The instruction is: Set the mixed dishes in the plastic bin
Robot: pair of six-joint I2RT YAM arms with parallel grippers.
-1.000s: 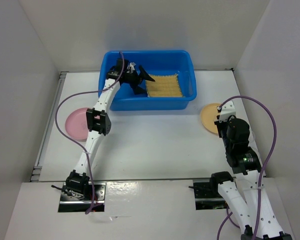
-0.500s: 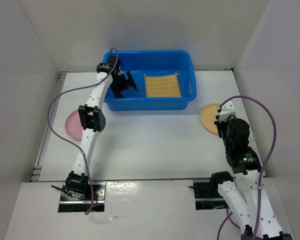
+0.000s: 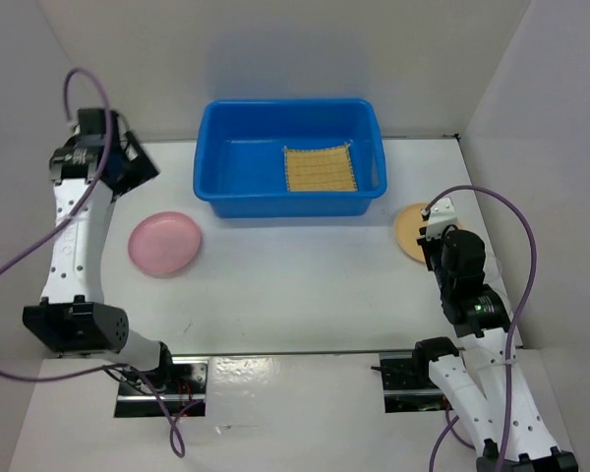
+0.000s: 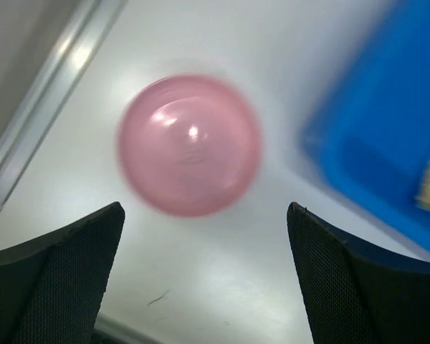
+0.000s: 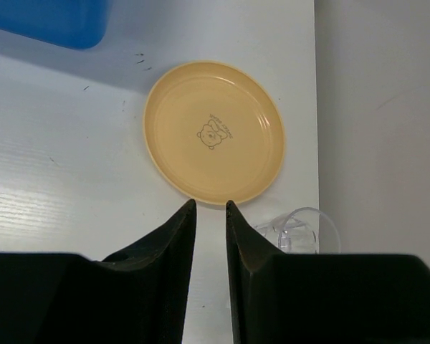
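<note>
Might skid either thin, glossy rim across the slick tabletop (image 3: 295,275), or tip the flimsy clear cup (image 5: 301,228) just beside the tan-orange round plate (image 5: 213,132), with left tool (image 4: 204,208) spread wide facing the pink round plate (image 4: 190,143), right tool (image 5: 209,204) barely parted and empty, and only the woven mat (image 3: 320,169) inside the blue plastic bin (image 3: 287,205).

glossy pink plate (image 4: 190,143), woven yellow mat (image 3: 320,169)

White links (image 3: 76,231), black joints (image 3: 79,324), purple cables (image 3: 477,189); left tool (image 4: 204,209) black, textured.
</note>
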